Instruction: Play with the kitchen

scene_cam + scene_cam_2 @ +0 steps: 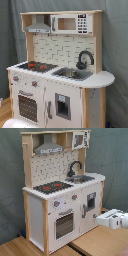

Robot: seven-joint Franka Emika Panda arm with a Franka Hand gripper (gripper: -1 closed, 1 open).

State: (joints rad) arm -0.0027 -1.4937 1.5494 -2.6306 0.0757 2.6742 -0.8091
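The kitchen (55, 85) (37, 208) stands upright in both exterior views, white with light-wood sides. It has a black-red stovetop (35, 65) (52, 187), a black faucet (85, 59) (75, 168) over a sink (72, 73) (86, 178), an oven door (27, 105) (64, 223), a grey hood (39, 25) and a microwave (70, 23). All its doors look closed. My white gripper (101, 219) hovers at the second exterior view's right, level with the lower cabinet door and apart from it. A white rounded part (24, 124) shows at the first exterior view's bottom edge.
A grey curtain (117, 50) hangs behind the kitchen. It rests on wooden tabletops (100, 242) with a seam between them in front of the oven.
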